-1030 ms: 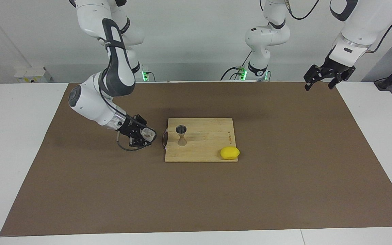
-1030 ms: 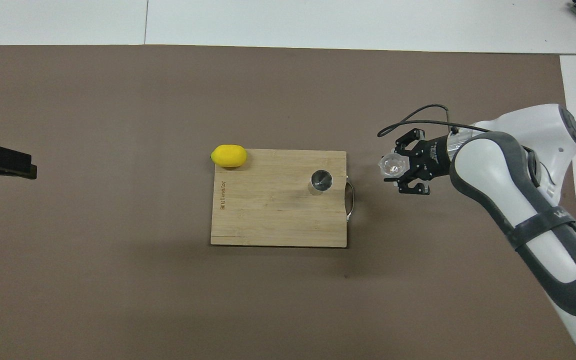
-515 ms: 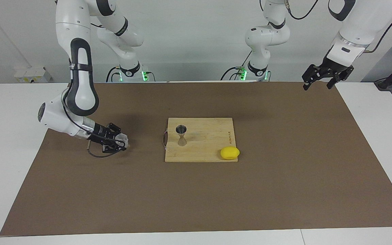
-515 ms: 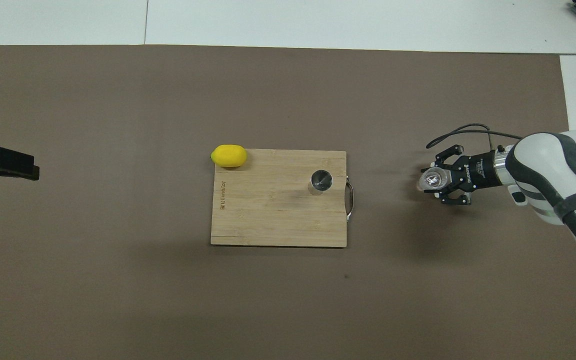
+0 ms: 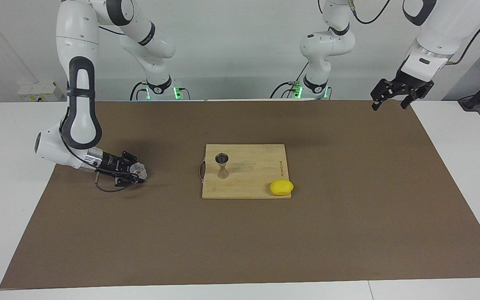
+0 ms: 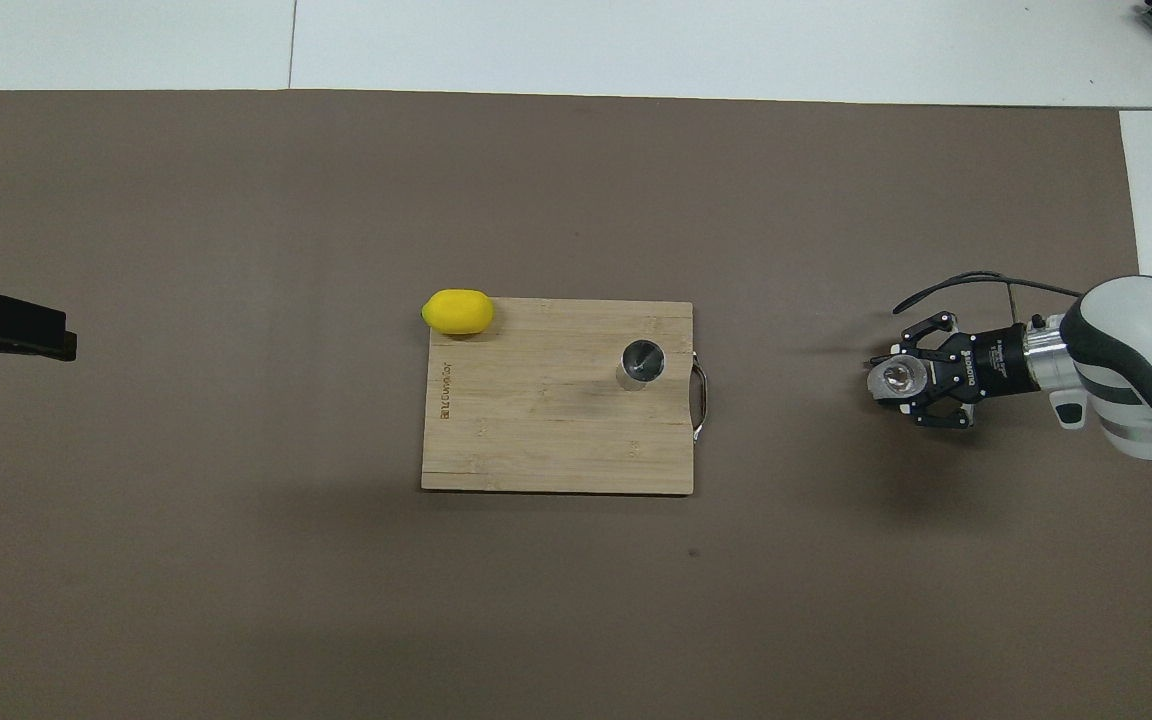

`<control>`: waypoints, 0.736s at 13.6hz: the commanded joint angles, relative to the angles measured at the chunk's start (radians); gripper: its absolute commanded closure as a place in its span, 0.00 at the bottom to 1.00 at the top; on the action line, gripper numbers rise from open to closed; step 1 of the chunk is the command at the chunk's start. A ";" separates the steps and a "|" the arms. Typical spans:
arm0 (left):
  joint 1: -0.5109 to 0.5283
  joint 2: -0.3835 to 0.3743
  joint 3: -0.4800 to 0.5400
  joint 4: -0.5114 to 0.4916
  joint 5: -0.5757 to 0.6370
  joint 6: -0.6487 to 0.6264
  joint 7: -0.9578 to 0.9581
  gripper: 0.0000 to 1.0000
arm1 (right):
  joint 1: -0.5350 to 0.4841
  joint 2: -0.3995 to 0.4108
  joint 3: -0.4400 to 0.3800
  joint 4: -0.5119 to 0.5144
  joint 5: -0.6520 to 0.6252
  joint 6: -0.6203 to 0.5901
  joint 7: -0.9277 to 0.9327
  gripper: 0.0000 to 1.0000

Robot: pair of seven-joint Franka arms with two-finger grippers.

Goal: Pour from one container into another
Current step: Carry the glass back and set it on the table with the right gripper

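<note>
Right gripper (image 5: 139, 172) clamps the small clear thick-glass cup (image 5: 138, 169) low over the brown mat (image 5: 240, 233), well apart from the grey steel hourglass jigger (image 5: 222, 165). Glass looks rigid, slippery, breakable; gripping its sidewall seems safest.

Small engraved wording on the cutting board (image 6: 556, 420), white lettering on the right gripper (image 6: 898, 379); neither legible
</note>
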 commanded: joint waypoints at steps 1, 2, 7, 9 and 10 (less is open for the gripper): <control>-0.002 -0.020 0.002 -0.015 0.009 -0.014 0.002 0.00 | -0.019 -0.031 0.005 -0.048 0.014 0.057 -0.051 0.00; -0.002 -0.020 0.002 -0.015 0.009 -0.014 0.002 0.00 | -0.027 -0.054 0.002 -0.048 0.003 0.060 -0.060 0.00; -0.002 -0.020 0.002 -0.015 0.009 -0.014 0.002 0.00 | -0.040 -0.224 0.002 -0.051 -0.139 0.049 -0.098 0.00; -0.002 -0.020 0.002 -0.015 0.009 -0.014 0.002 0.00 | -0.027 -0.261 0.005 -0.046 -0.236 0.048 -0.117 0.00; -0.002 -0.020 0.002 -0.015 0.007 -0.014 0.002 0.00 | -0.014 -0.280 0.010 -0.046 -0.291 0.049 -0.130 0.00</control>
